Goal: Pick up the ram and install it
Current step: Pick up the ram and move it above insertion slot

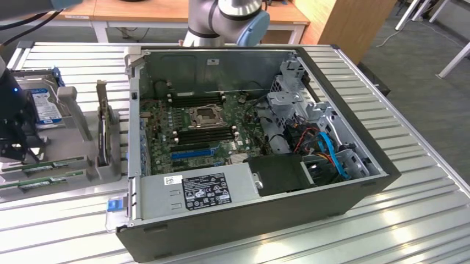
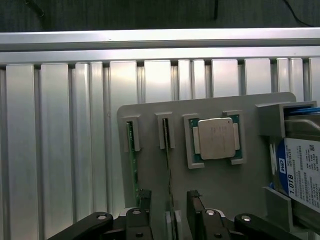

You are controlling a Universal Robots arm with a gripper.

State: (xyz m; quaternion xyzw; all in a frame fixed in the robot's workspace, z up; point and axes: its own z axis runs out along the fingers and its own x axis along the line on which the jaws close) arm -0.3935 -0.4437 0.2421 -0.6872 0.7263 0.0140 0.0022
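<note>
Slatted aluminium table (image 1: pixel 419 220) carries open computer case (image 1: pixel 294 220) on its side: motherboard (image 1: pixel 195 135) exposed, power supply (image 1: pixel 198 190) at near edge. At the exterior view's left, grey holder (image 2: pixel 225 195) with silver processor (image 2: pixel 216 138) seated in a recess, blue-labelled hard drive (image 2: pixel 302 172) standing beside it

Ram (image 2: pixel 167 165) in holder (image 2: pixel 225 197) slot; processor (image 2: pixel 216 138) beside; drive (image 2: pixel 301 172) seemingly beyond.

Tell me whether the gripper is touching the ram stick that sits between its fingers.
Apart. The wrist view shows the open gripper straddling the ram, with bare grey holder visible on both sides of it.
</note>
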